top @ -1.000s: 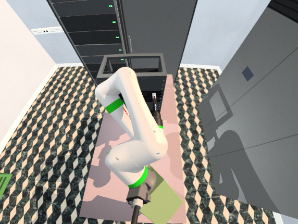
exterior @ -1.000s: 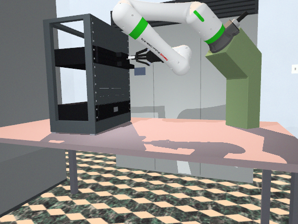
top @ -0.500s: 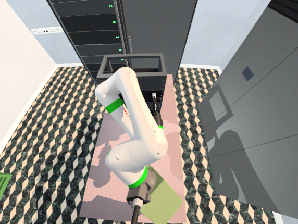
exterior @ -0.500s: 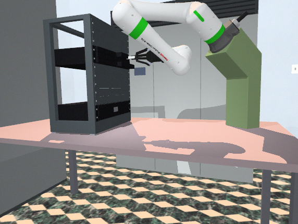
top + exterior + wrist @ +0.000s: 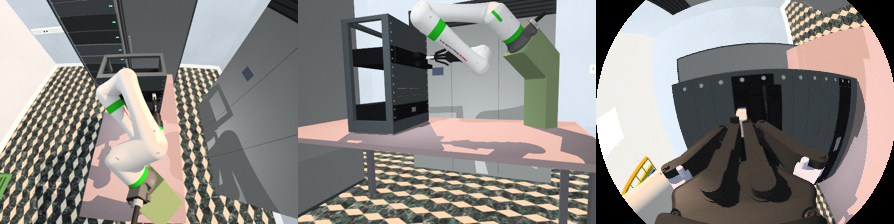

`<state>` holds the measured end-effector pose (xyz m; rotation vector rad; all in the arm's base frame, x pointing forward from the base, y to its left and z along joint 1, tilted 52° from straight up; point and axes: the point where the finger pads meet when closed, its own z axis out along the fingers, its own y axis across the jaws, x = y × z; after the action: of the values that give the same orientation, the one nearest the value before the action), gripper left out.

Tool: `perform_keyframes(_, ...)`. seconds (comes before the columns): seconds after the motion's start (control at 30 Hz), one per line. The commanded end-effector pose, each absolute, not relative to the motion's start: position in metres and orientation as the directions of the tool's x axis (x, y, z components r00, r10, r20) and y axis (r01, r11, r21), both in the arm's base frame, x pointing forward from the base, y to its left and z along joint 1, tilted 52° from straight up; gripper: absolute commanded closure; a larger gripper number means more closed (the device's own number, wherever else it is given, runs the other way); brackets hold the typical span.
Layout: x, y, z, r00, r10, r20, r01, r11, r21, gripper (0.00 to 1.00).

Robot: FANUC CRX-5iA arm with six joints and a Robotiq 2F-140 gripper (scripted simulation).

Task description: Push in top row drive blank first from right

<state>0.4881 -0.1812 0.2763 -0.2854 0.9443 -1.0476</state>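
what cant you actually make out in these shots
- Single drive blanks: in the exterior view the rack front is seen edge-on and dark, so rows and columns don't separate.
- Contact: whether the shut gripper touches a blank is too small to tell.
- Rack front in the top view: hidden by the arm.
- Wrist view: the fingers cover the bay ahead, and the picture is blurred.
- Latch state: not visible anywhere.

Light is bright and even around me, with hard-edged shadows of my arm thrown across the pink table (image 5: 480,130) and onto the grey cabinet (image 5: 247,117) to my side. My wrist view is a fisheye circle, bent at the rim and soft; the rack (image 5: 703,106) face there looks perhaps slightly blurred.
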Motion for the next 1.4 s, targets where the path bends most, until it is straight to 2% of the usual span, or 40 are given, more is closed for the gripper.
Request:
perform_keyframes(0.0, 0.483, -0.18, 0.273, 0.165, -0.835, -0.525, 0.61, 0.505, -0.611, 0.9)
perform_keyframes(0.47, 0.432, -0.166, 0.234, 0.165, -0.835, -0.525, 0.61, 0.505, -0.611, 0.9)
perform_keyframes(1.37, 0.43, -0.165, 0.232, 0.165, -0.835, -0.525, 0.61, 0.505, -0.611, 0.9)
